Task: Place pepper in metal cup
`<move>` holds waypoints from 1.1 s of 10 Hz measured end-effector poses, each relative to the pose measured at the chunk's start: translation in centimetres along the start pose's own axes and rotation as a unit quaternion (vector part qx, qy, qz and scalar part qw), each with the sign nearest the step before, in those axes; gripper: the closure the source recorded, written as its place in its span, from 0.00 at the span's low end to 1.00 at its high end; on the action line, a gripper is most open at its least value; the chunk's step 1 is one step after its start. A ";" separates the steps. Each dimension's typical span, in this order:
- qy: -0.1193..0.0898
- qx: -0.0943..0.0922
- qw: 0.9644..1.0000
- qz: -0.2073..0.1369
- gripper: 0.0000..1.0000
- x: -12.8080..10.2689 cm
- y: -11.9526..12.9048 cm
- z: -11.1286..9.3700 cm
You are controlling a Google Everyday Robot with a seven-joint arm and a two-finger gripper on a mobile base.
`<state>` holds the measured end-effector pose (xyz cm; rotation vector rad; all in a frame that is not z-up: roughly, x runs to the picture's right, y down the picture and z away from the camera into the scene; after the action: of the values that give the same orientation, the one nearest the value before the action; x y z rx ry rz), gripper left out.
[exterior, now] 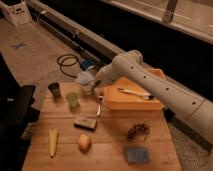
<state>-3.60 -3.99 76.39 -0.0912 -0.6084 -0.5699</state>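
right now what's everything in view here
long slim green chili pepper: 1, green, hanging from claw
dull dark grey metal cup: 1, grey, far left
translucent light green cup: 1, green, beside metal cup
clear glass jar: 1, clear, behind claw
orange plastic bin: 1, orange, far right
brown sponge: 1, brown, table centre
yellow corn-like piece: 1, yellow, near left
round orange fruit: 1, orange, near centre
dark bunched cluster: 1, dark, near right
blue sponge: 1, blue, near edge
white robot arm: 1, white, from right
claw: 1, dark, above table, shut on pepper
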 end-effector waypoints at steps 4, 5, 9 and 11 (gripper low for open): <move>0.002 -0.001 1.000 0.002 1.00 0.3 0.2 -0.1; 0.002 -0.001 1.000 0.002 1.00 0.2 0.2 -0.1; -0.019 0.009 1.000 -0.014 1.00 -0.4 -1.3 1.4; -0.047 0.016 0.998 -0.035 1.00 -2.5 -3.7 3.7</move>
<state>-9.19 -4.96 77.71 -0.0665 -0.7146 -0.6265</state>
